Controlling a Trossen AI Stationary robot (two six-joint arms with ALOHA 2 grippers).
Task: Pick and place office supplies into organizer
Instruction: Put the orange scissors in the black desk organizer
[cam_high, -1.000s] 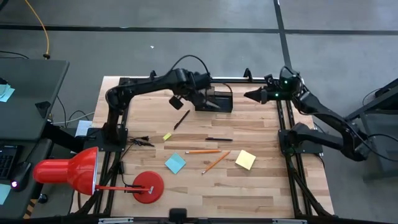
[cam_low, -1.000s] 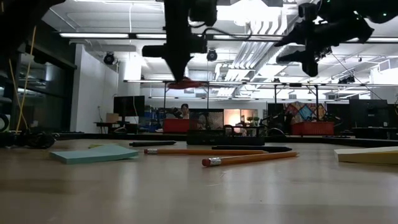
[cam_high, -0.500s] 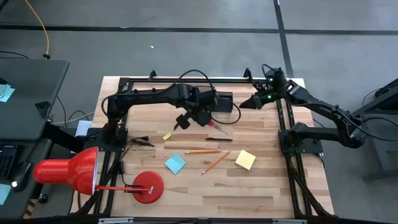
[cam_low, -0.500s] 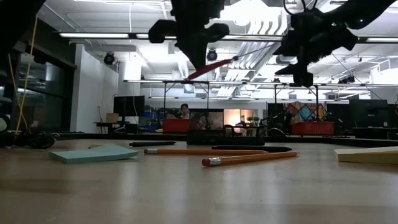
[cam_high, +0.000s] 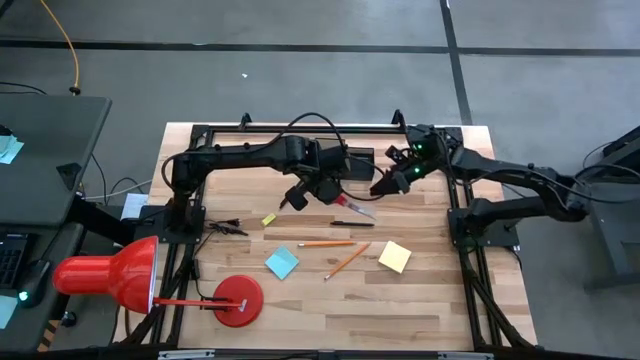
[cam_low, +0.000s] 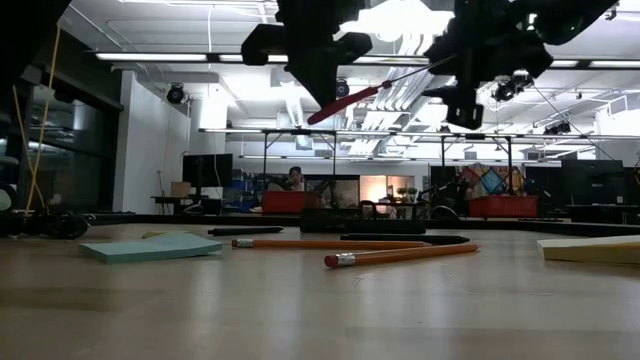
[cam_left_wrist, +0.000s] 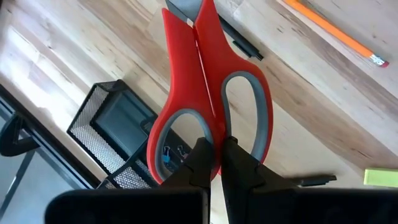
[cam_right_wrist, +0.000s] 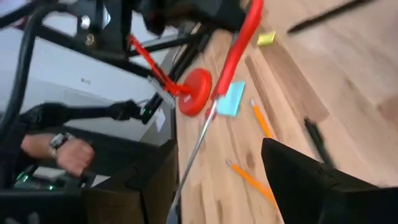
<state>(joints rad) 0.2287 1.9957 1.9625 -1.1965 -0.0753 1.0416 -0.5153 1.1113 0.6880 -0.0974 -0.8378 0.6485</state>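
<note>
My left gripper hangs above the table, just in front of the black organizer, shut on the red-handled scissors. The scissors' closed blades slant up toward the table's right. My right gripper is open near the end of the blades, not yet around them; I cannot tell whether it touches them. On the table lie a black pen, two orange pencils, a blue pad, a yellow pad and a tiny yellow block. My left gripper pinches the scissors between its two fingers where the two red handle loops meet. The fingers come from above, slanting down. The scissors are lifted clear of the table, closed, with the blades running away from the fingers and rising toward the right arm.
A big red desk lamp with its round base stands at the near left. The black table frame runs along both sides. The organizer's mesh compartments sit under the held scissors.
My left gripper has swung from the organizer toward the near edge and tipped, so the scissors now point up toward the right. My right gripper has come in from the far right edge, leftward and down, until its fingers are near the blades.
</note>
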